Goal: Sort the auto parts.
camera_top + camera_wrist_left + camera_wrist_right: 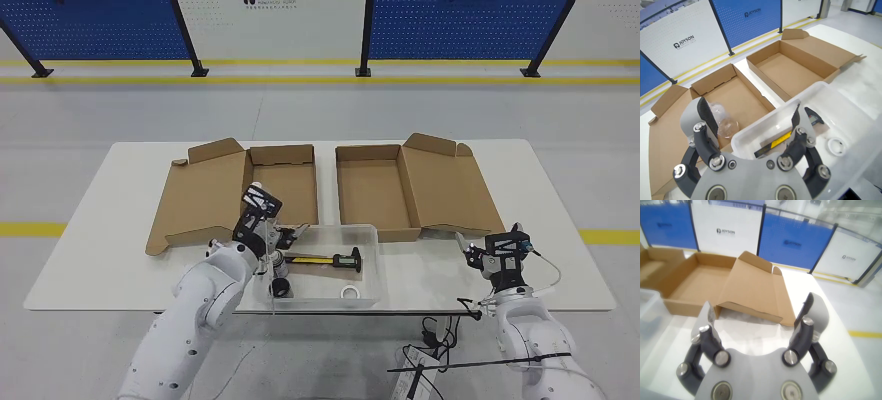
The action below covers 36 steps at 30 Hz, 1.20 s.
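A clear bag (723,121) lies in the left box (715,79), just beside one finger of the left claw (750,103). That claw is wide open and holds nothing. It hangs over the corner of the clear bin (821,83). In the bin lie a yellow and black measuring tool (322,262), a white ring (835,146) and a small black round part (280,288). The right claw (759,308) is open too, over the white table (560,200) near the right box (696,279).

**Hidden and unclear bits**

Your left gripper (750,104) covers the middle of the caliper (780,141) and part of the clear bag (724,121); you can't tell the bag's contents. The bin (648,308) is edge-cut and blurry. The small black part (280,288) is too small to identify.
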Motion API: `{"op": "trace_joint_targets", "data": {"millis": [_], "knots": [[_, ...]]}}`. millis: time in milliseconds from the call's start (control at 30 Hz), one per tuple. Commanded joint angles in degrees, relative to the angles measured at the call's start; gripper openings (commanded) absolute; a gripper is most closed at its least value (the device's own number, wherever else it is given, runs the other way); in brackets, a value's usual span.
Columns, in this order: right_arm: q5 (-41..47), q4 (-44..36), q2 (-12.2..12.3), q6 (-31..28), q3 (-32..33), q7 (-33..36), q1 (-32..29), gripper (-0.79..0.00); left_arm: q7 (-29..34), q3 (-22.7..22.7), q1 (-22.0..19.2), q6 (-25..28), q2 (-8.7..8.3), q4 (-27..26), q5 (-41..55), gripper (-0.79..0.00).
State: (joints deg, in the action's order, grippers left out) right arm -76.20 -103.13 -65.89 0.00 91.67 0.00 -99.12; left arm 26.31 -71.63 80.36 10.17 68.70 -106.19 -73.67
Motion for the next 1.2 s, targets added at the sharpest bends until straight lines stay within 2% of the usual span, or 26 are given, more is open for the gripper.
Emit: {"op": "trace_joint_targets", "data": {"millis": [0, 167, 333, 1167], "knots": [[0.0, 0.0, 0.0, 0.0, 0.0, 0.0, 0.0, 0.0, 2.1, -0.85, 1.75, 0.97, -0.13, -1.87, 3.29, 0.0], [0.0, 0.0, 0.0, 0.0, 0.0, 0.0, 0.0, 0.0, 6.26, -2.44, 4.5, 4.81, -0.63, -5.19, 6.66, 0.0], [0.0, 0.0, 0.0, 0.0, 0.0, 0.0, 0.0, 0.0, 6.88, -3.54, 6.19, 6.38, -0.97, -5.63, 7.75, 0.0], [0.0, 0.0, 0.0, 0.0, 0.0, 0.0, 0.0, 0.0, 6.11, -2.5, 7.57, 4.87, -1.35, 0.41, 6.08, 0.0]]}}
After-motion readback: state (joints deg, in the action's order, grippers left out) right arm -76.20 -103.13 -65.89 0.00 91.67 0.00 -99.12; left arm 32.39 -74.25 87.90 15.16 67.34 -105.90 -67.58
